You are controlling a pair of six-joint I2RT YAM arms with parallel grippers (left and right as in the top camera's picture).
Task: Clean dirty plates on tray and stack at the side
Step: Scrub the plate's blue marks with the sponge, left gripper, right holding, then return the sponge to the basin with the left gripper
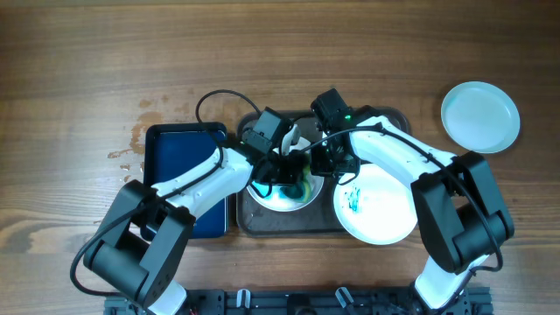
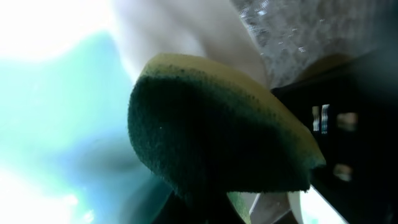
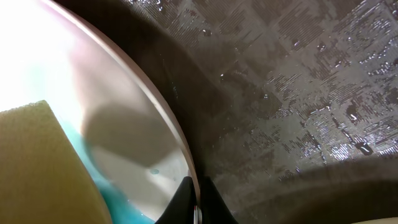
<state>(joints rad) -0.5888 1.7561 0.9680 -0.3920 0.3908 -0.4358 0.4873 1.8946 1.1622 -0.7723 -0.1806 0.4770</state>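
Observation:
A dirty plate with smeared teal-green marks lies on the left part of the dark tray. My left gripper is shut on a yellow and dark green sponge that presses on this plate. My right gripper is shut on the plate's rim, with the sponge beside it. A second plate with a teal scribble sits on the tray's right part. A pale blue plate lies on the table at the far right.
A dark blue rectangular basin stands left of the tray, under my left arm. The tray's wet, textured floor shows beside the held plate. Bare wooden table lies behind.

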